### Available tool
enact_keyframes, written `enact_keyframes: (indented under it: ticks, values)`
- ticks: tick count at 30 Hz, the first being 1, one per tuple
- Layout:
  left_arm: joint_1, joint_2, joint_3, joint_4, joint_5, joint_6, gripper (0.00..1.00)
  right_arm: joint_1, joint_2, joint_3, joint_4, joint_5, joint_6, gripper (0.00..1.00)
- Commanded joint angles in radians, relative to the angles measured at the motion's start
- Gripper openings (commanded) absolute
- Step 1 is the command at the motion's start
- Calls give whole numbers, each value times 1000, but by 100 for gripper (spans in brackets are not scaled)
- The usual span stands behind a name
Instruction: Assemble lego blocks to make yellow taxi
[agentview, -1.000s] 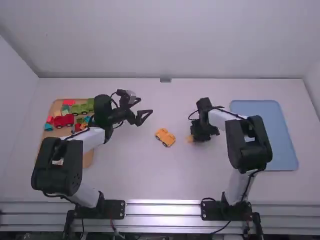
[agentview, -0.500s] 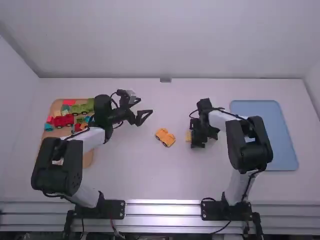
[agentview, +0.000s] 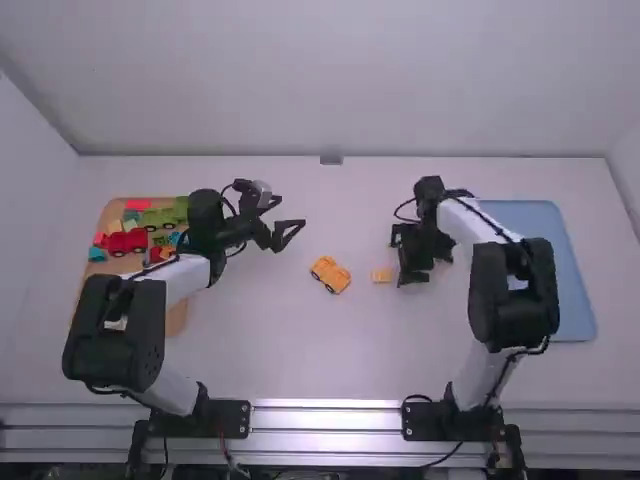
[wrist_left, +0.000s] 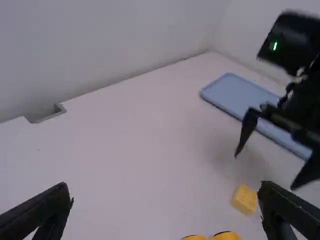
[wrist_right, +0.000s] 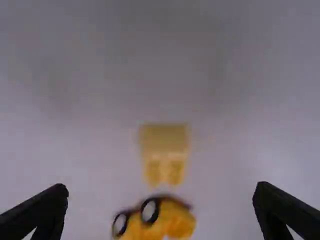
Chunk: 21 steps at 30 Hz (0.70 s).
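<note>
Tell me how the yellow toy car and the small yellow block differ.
The yellow toy car is bigger than the small yellow block. The car shows dark-rimmed wheels; the block shows none. The car sits slanted, while the block sits roughly square to the table edge. Both rest on the white table.

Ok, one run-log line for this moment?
left gripper open | right gripper open near yellow block | block on table, apart from yellow car

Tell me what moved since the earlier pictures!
The right gripper moved right, away from the small yellow block, toward the blue tray; it's open now. Whether it held the block before, I can't tell. The left gripper and yellow car stayed put.
</note>
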<state>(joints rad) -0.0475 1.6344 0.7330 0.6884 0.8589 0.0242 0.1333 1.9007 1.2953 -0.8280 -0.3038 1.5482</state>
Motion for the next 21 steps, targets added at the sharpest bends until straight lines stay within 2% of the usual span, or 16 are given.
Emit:
enact_keyframes:
  ticks: [1,4,8,11,14,19,21]
  values:
    - [8,0,5,0,-16,5,99,-12,-87,108,-27,-17,-179,99]
    - [8,0,5,0,-45,-21,99,-22,-121,244,-87,3,-512,98]
    - [8,0,4,0,-30,-100,99,-21,-142,335,-90,12,-920,99]
    - [8,0,7,5,-33,-50,99,-23,-143,391,-94,20,-1140,99]
    - [8,0,25,-24,-32,13,99,-26,-143,408,-15,56,-1260,99]
    - [8,0,116,-208,-33,139,99,-49,-143,408,90,80,-1501,99]
    - [7,0,177,-337,-16,240,99,-48,-143,409,71,-27,-1683,99]
